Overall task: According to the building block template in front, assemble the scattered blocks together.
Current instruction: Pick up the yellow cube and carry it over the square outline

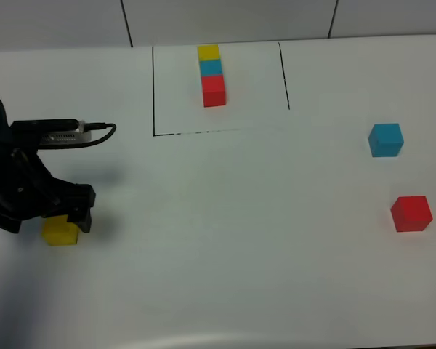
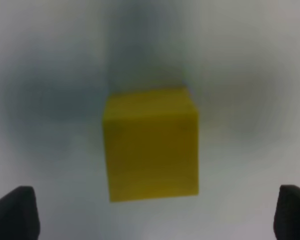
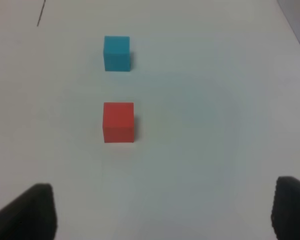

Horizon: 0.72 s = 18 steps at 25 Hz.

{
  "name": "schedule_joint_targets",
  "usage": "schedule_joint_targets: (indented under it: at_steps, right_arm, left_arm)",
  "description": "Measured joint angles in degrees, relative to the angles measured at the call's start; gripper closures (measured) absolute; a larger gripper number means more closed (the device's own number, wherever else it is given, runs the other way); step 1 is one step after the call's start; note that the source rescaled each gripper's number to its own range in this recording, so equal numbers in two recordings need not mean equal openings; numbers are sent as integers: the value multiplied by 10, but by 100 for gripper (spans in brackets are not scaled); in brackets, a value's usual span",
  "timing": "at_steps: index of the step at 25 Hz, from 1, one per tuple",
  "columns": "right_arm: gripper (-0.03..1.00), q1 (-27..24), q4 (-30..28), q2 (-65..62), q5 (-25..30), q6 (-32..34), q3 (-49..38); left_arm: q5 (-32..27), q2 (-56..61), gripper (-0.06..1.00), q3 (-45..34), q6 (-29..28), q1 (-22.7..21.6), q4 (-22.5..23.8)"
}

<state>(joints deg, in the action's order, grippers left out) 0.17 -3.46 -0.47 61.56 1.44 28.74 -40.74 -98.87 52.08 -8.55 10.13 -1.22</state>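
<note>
Template (image 1: 212,75): yellow-cyan-red row lying inside the black outline (image 1: 154,87), far across the desk (image 1: 225,254).
Left claw (image 1: 71,217): hanging over the yellow block (image 1: 59,233) — partly hiding it.
Right side: cyan block (image 1: 386,139) and red block (image 1: 411,214) sitting apart.

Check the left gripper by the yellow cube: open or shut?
Open: the left gripper has its fingertips wide apart, flanking the matte yellow cube without touching it.

White matte tabletop (image 1: 225,276) fills view; pale wall panels (image 1: 225,18) behind, dark vertical seams; soft even light.
</note>
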Motion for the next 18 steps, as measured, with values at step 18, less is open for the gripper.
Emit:
schedule_joint_targets:
  at_steps: [18]
  right_arm:
    - [24, 0, 0, 0, 0, 0, 0]
  left_arm:
    - [60, -73, -1, 0, -13, 1, 26]
